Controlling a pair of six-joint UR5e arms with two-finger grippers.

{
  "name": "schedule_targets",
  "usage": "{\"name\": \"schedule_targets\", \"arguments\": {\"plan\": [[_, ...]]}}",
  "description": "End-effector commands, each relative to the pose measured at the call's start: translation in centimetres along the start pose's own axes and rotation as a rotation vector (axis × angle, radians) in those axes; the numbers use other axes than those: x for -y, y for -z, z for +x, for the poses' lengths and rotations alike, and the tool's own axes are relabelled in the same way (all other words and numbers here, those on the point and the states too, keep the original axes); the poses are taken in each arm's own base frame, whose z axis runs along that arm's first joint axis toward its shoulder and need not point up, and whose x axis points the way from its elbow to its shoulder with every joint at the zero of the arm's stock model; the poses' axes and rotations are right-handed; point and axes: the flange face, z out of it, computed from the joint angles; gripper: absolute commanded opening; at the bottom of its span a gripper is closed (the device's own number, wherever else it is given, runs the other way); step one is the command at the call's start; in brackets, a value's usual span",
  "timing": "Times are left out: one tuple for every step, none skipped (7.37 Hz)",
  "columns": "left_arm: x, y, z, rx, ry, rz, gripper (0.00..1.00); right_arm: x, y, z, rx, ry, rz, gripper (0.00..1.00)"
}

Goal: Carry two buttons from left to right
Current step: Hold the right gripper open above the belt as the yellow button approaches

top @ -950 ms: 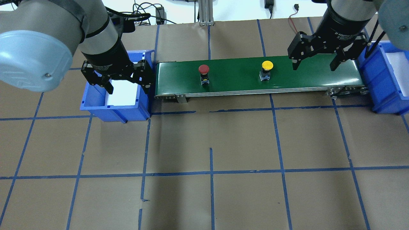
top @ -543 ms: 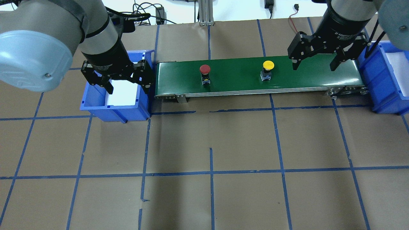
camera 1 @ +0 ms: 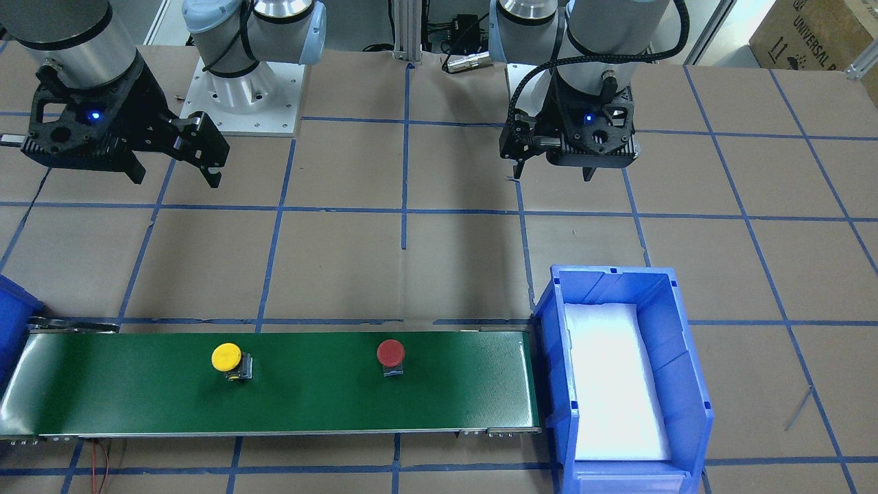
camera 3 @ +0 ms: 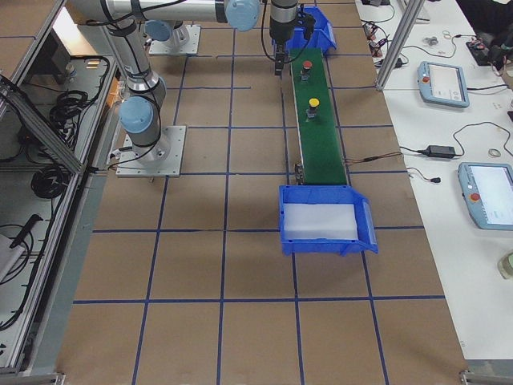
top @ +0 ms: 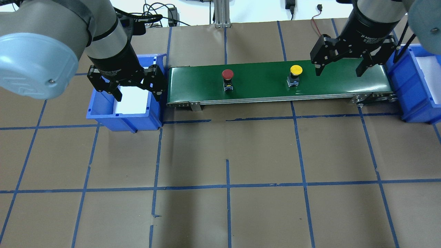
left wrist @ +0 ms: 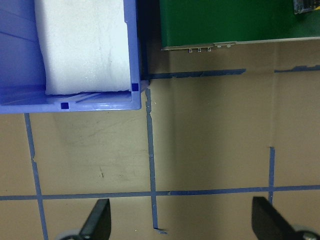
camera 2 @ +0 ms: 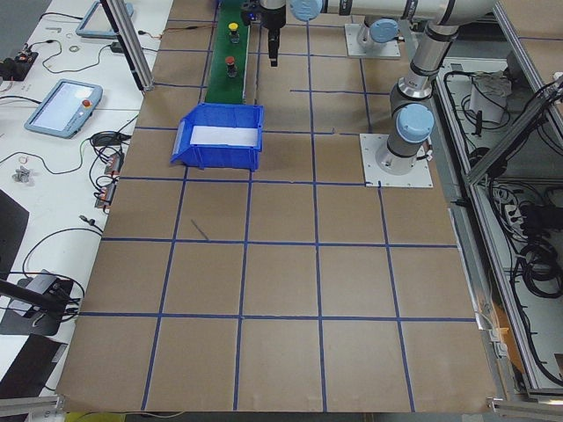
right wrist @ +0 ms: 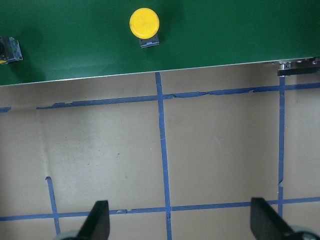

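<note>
2 arms (top: 110, 34): silver, pale-blue caps | wrists (top: 370, 32): black, lettering seemingly "Adaptive Gripper" | jaws: black

In the right wrist view, the red button (right wrist: 9, 50) is cut by the left edge, and only part of its base shows. In the left wrist view, a button base (left wrist: 306, 5) shows only as a corner at the top edge, and its cap is out of frame. The right bin (top: 418, 110) runs off the right edge of the overhead view. The left arm (top: 106, 44) covers the far end of the left bin (top: 124, 119). In both side views, the yellow button (camera 3: 314, 103) is too small for detail.
</note>
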Motion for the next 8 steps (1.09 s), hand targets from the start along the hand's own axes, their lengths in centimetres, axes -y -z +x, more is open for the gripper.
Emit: {"name": "schedule_targets", "arguments": {"plan": [[0.0,0.0,0.0,0.001,0.0,0.0,1.0,-0.1,-0.6,0.3,-0.013,-0.004,-0.003,1.0],[0.0,0.1,0.0,0.001,0.0,0.001,1.0,-0.3,-1.3,0.1,0.002,-0.007,-0.013,1.0],[0.0,0.2,0.0,0.001,0.0,0.003,1.0,-0.2,-1.8,0.2,-0.012,-0.004,-0.021,1.0],[0.0,0.1,0.0,0.002,-0.002,0.001,1.0,0.1,-1.4,0.4,-0.012,0.023,-0.004,1.0],[0.0,-0.1,0.0,0.004,-0.002,-0.002,1.0,1.9,-2.4,0.9,-0.009,0.043,0.005,1.0],[-0.1,-0.1,-0.1,0.006,-0.002,-0.002,1.0,4.2,-4.0,1.9,-0.011,0.062,0.026,1.0],[-0.1,-0.2,-0.1,0.006,-0.002,-0.005,1.0,6.8,-6.6,2.8,-0.011,0.097,0.027,1.0],[-0.1,-0.2,-0.1,0.006,-0.002,-0.005,1.0,9.2,-8.8,3.3,-0.014,0.1,0.063,1.0]]}}
